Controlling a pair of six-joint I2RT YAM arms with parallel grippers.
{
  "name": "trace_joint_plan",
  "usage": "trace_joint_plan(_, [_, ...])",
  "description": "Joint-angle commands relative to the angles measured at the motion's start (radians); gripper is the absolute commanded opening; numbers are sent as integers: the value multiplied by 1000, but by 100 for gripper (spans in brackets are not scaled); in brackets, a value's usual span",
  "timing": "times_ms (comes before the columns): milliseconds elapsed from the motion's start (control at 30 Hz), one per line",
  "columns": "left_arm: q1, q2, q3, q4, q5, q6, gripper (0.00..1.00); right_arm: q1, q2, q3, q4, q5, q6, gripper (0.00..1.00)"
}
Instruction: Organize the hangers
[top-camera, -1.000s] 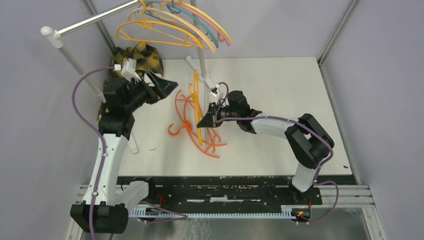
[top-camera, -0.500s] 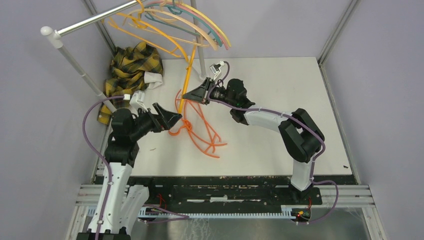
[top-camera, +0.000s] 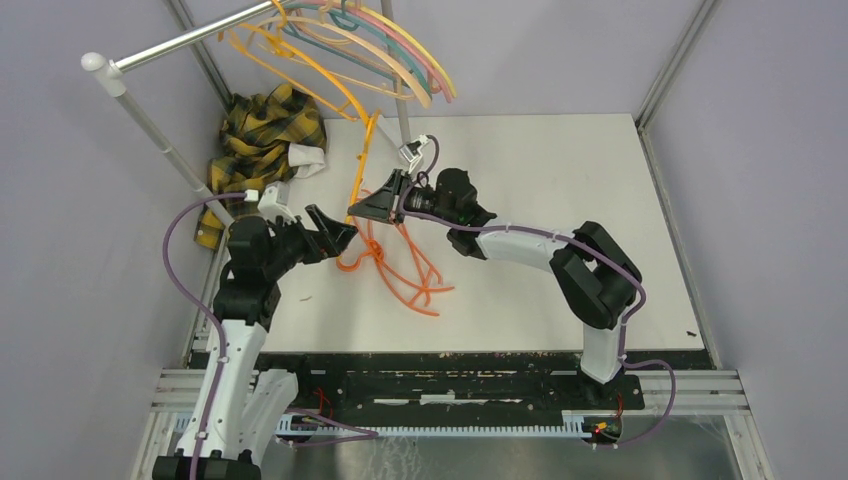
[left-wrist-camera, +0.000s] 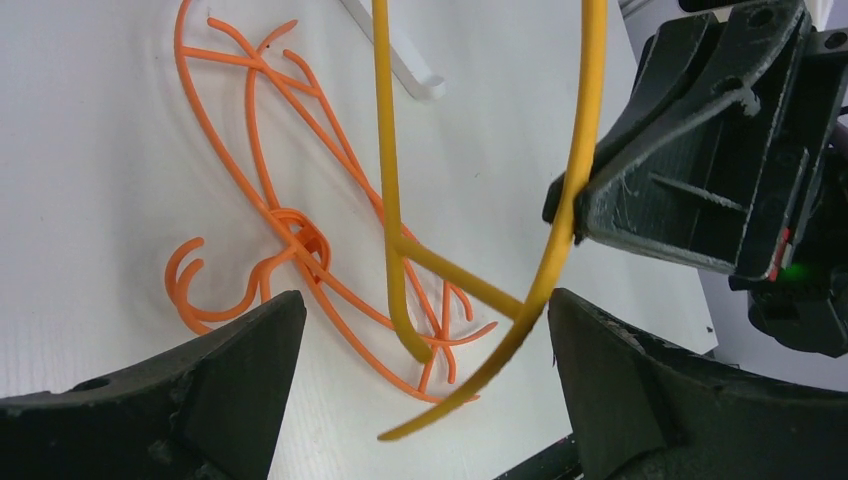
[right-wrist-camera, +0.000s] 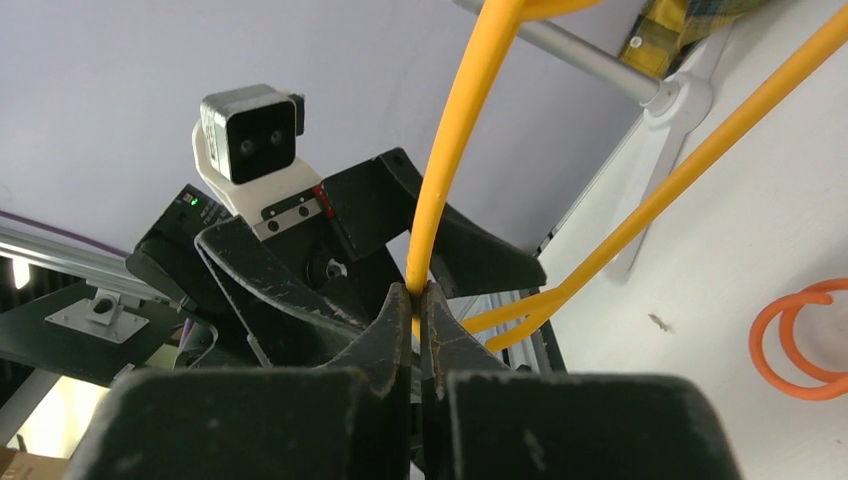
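My right gripper (top-camera: 358, 210) is shut on a yellow hanger (top-camera: 366, 160), pinching its thin arm between the fingertips (right-wrist-camera: 420, 295). The yellow hanger (right-wrist-camera: 452, 150) hangs lifted above the table, its top reaching toward the rack. Orange hangers (top-camera: 395, 268) lie tangled on the table under it, hooks to the left (left-wrist-camera: 270, 225). Several more hangers (top-camera: 370, 50) in orange, peach, teal and pink hang on the rack bar. My left gripper (top-camera: 335, 230) stands open just left of the right one, and the yellow hanger's lower end (left-wrist-camera: 470, 370) dangles between its wide jaws without touching them.
A yellow-black plaid cloth (top-camera: 265, 130) lies at the back left by the slanted rack pole (top-camera: 150, 120). The rack's upright pole (top-camera: 402, 110) stands at the back middle. The right gripper's body (left-wrist-camera: 700, 170) is close in front of my left gripper.
The left arm has swung from beside the cloth toward the orange hangers, still open. The right gripper has lifted the yellow hanger higher and carried it left and back toward the rack.
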Motion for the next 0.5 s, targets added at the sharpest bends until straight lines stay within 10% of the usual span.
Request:
trace_joint_plan(0, [3, 19, 18, 62, -8, 69, 95, 26, -22, 42, 37, 1, 4, 0])
trace_joint_plan(467, [0, 35, -25, 74, 61, 87, 41, 64, 31, 133, 42, -19, 68, 1])
